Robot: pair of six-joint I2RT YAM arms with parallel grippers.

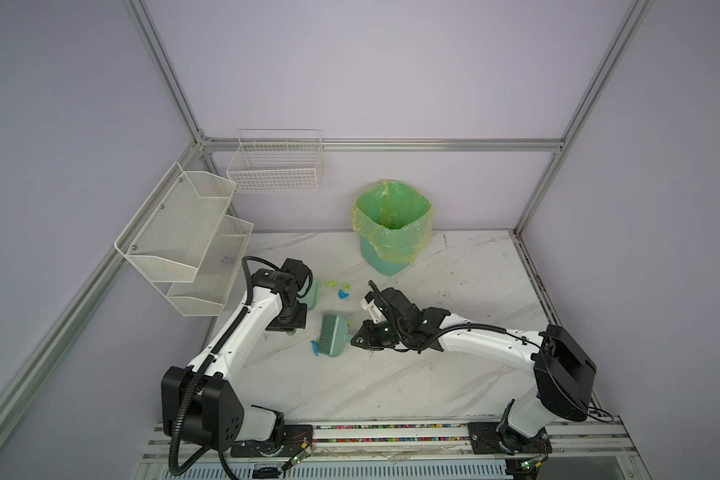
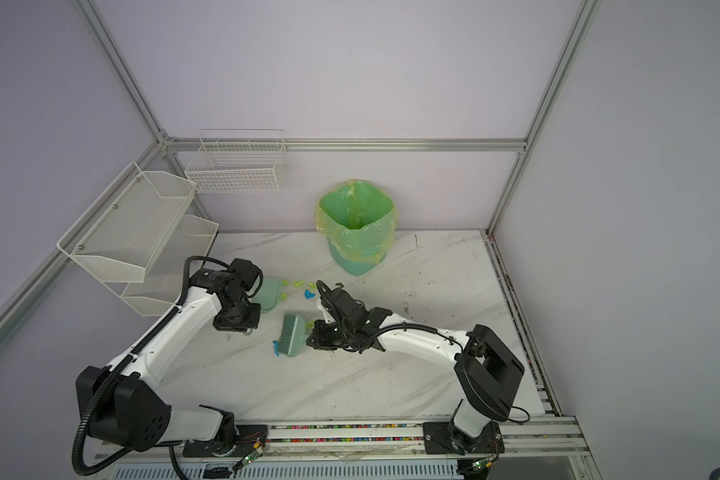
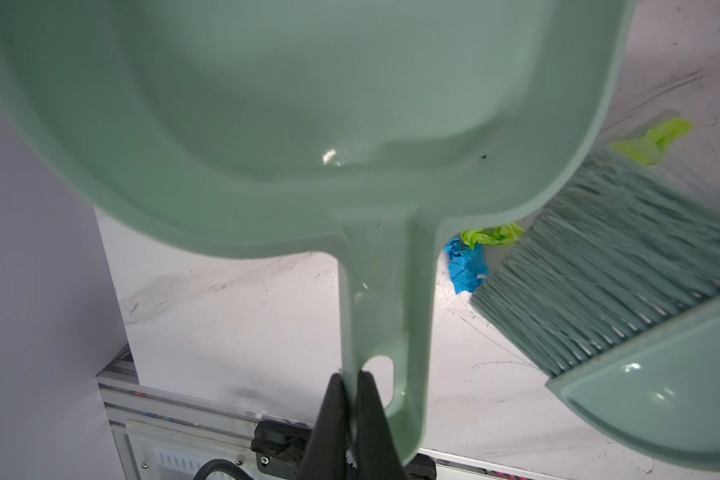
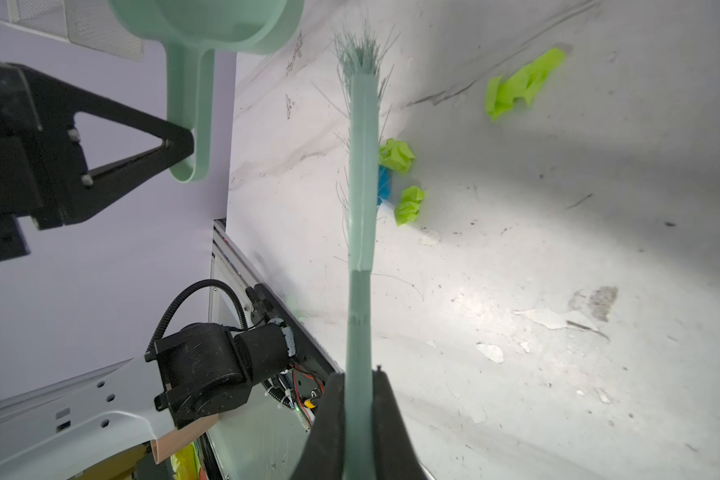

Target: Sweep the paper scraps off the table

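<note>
Two grippers hold tools: the left gripper (image 3: pixel 353 380) clamps the handle of the pale green plastic dustpan (image 3: pixel 267 104), the right gripper (image 4: pixel 360 376) the matching green bristle brush (image 3: pixel 624 266). Crumpled blue and yellow-green paper scraps (image 3: pixel 466 266) lie on the white marbled desk (image 3: pixel 225 316) beside the bristles. Sweeping looks underway; next, push them into the dustpan.

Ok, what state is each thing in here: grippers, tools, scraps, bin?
left gripper: shut on the dustpan handle.
right gripper: shut on the brush handle.
dustpan: held by its handle end.
brush: held, bristles beside scraps.
paper scraps: crumpled, loose on the table.
bin: upright, open, bag-lined.
</note>
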